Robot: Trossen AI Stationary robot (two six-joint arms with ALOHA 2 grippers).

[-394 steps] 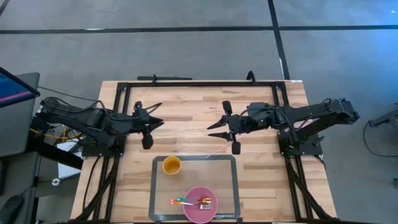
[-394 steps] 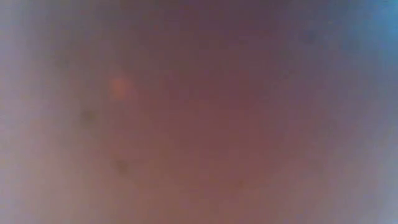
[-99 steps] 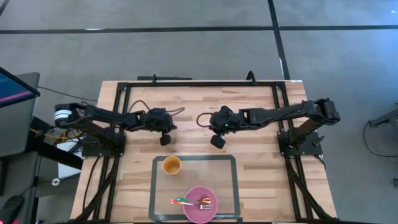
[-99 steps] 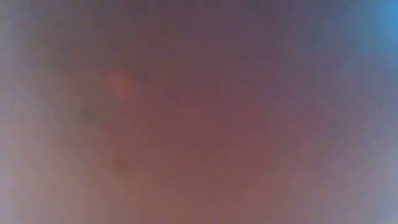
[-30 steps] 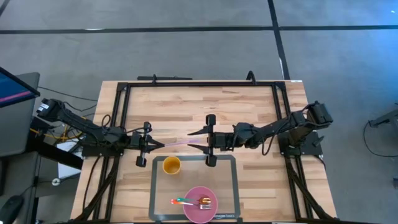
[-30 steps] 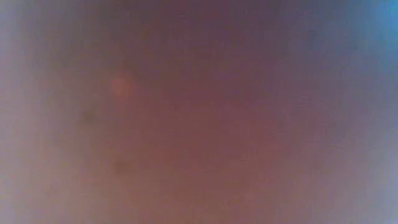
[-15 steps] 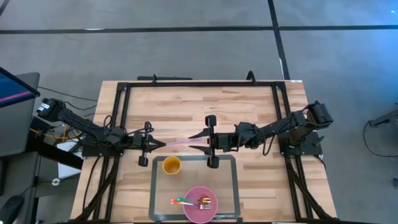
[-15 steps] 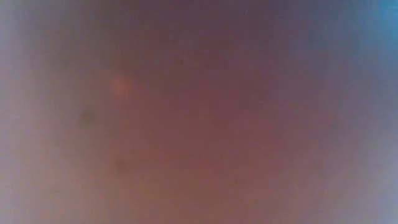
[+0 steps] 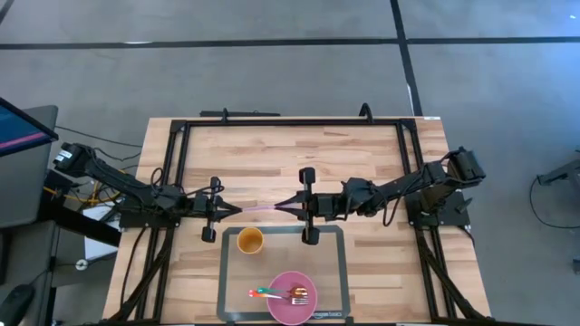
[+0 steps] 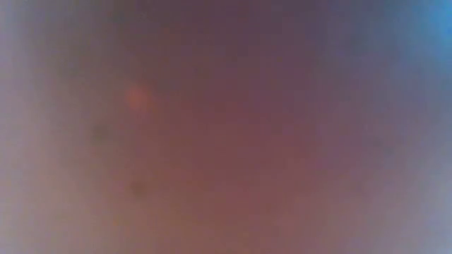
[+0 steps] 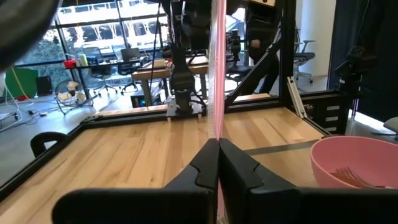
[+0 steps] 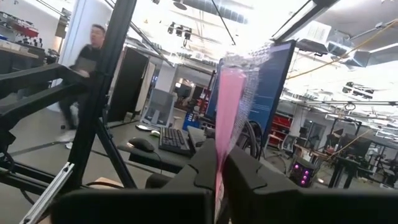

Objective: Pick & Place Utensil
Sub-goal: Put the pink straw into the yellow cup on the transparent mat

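A long thin pink utensil (image 9: 263,208) spans the gap between my two grippers, over the wood table just beyond the far edge of the grey tray (image 9: 337,272). My left gripper (image 9: 236,210) is shut on its left end and my right gripper (image 9: 287,205) is shut on its right end. In the left wrist view the pink utensil (image 11: 218,68) runs straight out from the shut fingers. In the right wrist view the pink utensil (image 12: 227,106) does the same. The low view shows only blur. My left gripper pinches the pink utensil's left end (image 11: 217,134) between its two fingers. It comes level from the table's left, fingers lying along the utensil. The utensil sticks out level toward the other gripper. My right gripper pinches the utensil's right end (image 12: 219,152) between its two fingers. It comes level from the table's right, fingers along the utensil's length. The utensil hangs level between both grippers.
A yellow cup (image 9: 250,240) stands on the tray's far left corner, just near of the utensil. A pink bowl (image 9: 292,297) with a fork and a coloured utensil sits at the tray's near edge, and the pink bowl (image 11: 357,168) also shows in the left wrist view. A black frame (image 9: 290,121) rims the table.
My right gripper's spread fingers have shut on the pink utensil's right end. My left gripper has come down and shut on the utensil's left end. The utensil has come level between them.
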